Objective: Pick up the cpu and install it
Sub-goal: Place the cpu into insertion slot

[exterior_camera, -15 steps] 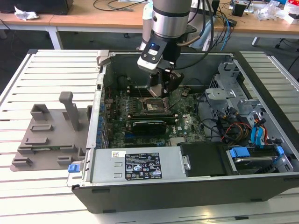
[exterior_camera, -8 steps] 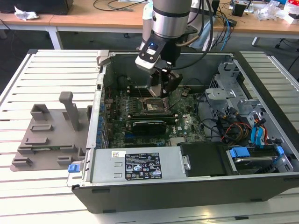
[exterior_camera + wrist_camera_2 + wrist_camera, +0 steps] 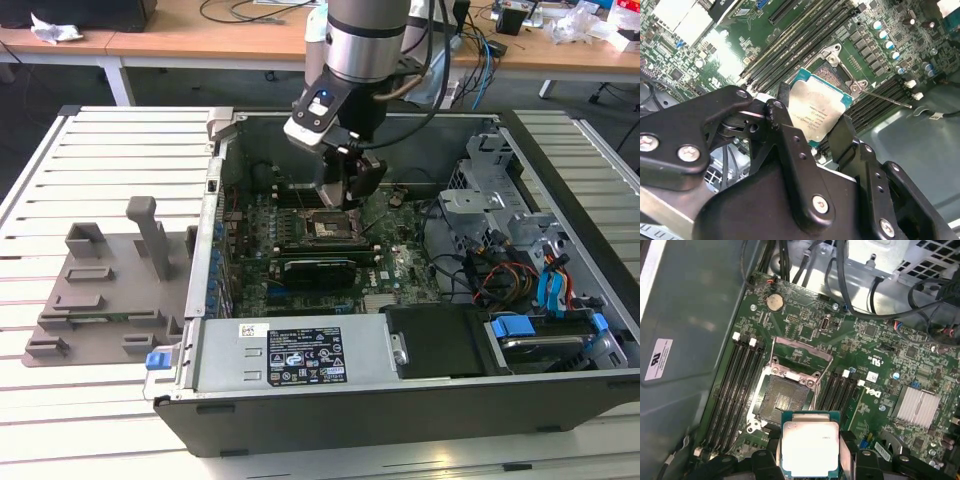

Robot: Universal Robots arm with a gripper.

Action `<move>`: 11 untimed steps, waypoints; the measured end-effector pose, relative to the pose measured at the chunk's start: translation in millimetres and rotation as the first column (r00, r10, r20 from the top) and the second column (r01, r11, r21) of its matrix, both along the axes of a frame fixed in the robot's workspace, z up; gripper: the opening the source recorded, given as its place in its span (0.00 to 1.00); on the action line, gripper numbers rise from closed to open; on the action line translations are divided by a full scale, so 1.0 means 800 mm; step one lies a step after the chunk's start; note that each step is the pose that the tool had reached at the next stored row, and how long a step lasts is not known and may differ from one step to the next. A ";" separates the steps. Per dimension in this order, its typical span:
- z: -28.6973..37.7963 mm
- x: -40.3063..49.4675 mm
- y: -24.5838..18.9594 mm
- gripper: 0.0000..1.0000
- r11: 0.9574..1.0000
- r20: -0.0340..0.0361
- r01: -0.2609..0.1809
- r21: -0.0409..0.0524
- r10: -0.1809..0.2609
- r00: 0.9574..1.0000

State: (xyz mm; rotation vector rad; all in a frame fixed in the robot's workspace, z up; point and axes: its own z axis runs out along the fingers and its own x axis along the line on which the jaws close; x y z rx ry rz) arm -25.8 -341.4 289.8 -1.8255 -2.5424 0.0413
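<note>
The cpu [image 3: 811, 445], a flat square chip with a silver top and a teal rim, sits between my gripper's two black fingers [image 3: 785, 130] in both wrist views. My gripper [image 3: 811, 456] is shut on its edges. In the first wrist view the chip hovers just beside the open socket [image 3: 782, 400], whose pin field is bare and whose metal load plate [image 3: 802, 352] is swung up. In the second wrist view the cpu [image 3: 817, 107] hangs partly over the socket [image 3: 832, 75]. In the exterior view my gripper [image 3: 345, 195] is lowered into the case, right above the socket [image 3: 330, 225].
The motherboard lies in an open computer case [image 3: 560, 150] on a white slatted table. Memory slots [image 3: 735, 390] flank the socket, and a finned heatsink [image 3: 917, 407] is nearby. Cables and a drive cage [image 3: 500, 210] are at the exterior view's right, a grey fixture tray [image 3: 100, 290] at its left.
</note>
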 end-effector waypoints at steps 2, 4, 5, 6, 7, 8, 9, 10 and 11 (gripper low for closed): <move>-0.0001 0.000 0.0000 0.55 1.000 0.000 0.023 0.000 -0.023 1.000; -0.0002 0.000 0.0000 0.55 0.999 0.000 0.046 0.000 -0.046 0.999; -0.0003 0.000 0.0000 0.55 0.998 0.000 0.057 0.000 -0.057 0.998; -0.0003 0.000 0.0000 0.55 0.998 0.000 0.064 0.000 -0.064 0.998; -0.0004 0.000 0.0000 0.55 0.997 0.000 0.076 0.000 -0.076 0.997; -0.0004 0.000 0.0000 0.55 0.996 0.000 0.090 0.000 -0.090 0.996; -0.0005 0.000 0.0000 0.55 0.995 0.000 0.102 0.000 -0.102 0.995; -0.0005 0.000 0.0000 0.55 0.993 0.000 0.116 0.000 -0.116 0.993; -0.0006 0.000 0.0000 0.55 0.992 0.000 0.128 0.000 -0.128 0.992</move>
